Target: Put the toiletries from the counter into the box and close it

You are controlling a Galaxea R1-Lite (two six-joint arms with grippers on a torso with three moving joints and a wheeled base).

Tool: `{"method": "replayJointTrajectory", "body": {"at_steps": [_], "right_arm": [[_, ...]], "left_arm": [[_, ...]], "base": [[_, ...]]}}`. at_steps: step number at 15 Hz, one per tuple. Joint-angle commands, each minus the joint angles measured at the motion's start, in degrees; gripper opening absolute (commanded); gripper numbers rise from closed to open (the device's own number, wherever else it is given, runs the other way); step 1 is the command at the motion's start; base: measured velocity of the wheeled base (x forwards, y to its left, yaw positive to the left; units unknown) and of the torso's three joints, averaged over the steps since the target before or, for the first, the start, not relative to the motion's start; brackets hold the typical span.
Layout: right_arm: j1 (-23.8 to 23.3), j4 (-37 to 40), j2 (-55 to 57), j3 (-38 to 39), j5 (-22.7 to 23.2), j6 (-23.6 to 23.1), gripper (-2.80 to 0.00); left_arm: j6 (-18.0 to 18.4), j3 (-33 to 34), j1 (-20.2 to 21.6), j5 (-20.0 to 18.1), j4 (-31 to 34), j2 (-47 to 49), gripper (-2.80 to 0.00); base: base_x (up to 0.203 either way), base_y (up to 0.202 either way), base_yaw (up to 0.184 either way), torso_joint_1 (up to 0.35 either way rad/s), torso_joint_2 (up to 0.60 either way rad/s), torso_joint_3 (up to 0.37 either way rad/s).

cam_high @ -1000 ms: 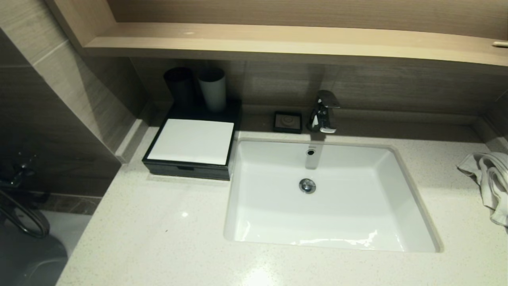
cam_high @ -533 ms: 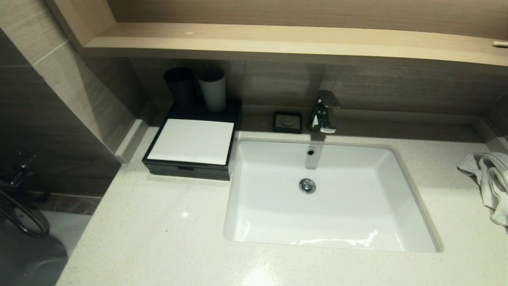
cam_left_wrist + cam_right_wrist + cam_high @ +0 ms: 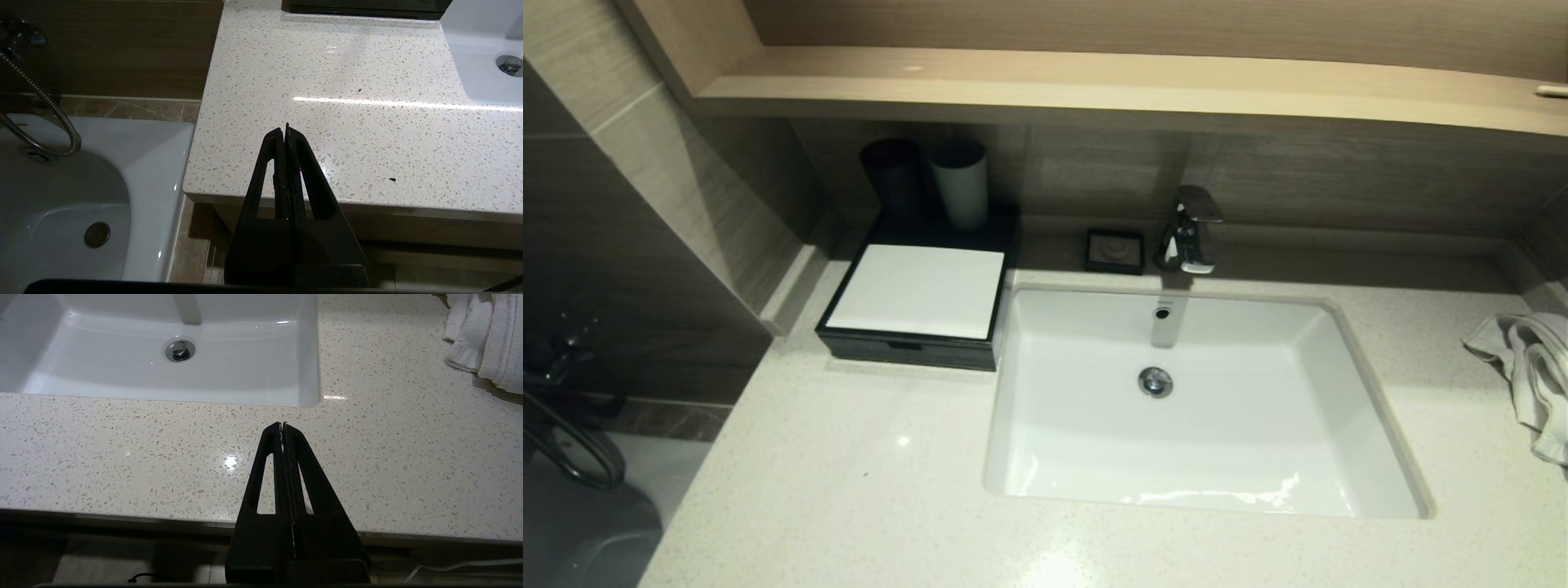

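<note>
Two grippers hung parked at the counter's [image 3: 866,490] near edge, neither holding anything. The left gripper [image 3: 285,130] had its fingers pressed together over the bare speckled stone near the slab's left corner. Farther back on the left stood the box [image 3: 920,292] — white top panel flat, drawer front flush — with a dark cup [image 3: 892,175] and a grey cup [image 3: 961,184] at its rear. No packets or sachets showed on the stone. The soap dish [image 3: 1115,250] and tap [image 3: 1191,230] sat behind the basin [image 3: 1347,392]. The right gripper [image 3: 283,428] — fingers likewise together — hung before the basin's front rim, the white towel [image 3: 1531,371] far right.
</note>
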State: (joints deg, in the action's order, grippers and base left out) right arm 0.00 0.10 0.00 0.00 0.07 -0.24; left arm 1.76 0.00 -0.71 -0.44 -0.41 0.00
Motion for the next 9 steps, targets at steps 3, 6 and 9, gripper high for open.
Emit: {"method": "replayJointTrajectory", "body": {"at_steps": [3,6,9], "right_arm": [[0.0,-0.1,0.0,0.0,0.1,0.1,-2.8],[0.0,0.0,0.0,0.0,0.1,0.1,-2.8],[0.0,0.0,0.0,0.0,0.1,0.1,-2.8]], "left_arm": [[0.0,0.0,0.0,0.0,0.0,0.1,-2.8],[0.0,0.0,0.0,0.0,0.0,0.1,-2.8],[0.0,0.0,0.0,0.0,0.0,0.1,-2.8]], "base": [[0.0,0.0,0.0,0.0,0.0,0.0],[0.0,0.0,0.0,0.0,0.0,0.0],[0.0,0.0,0.0,0.0,0.0,0.0]]}}
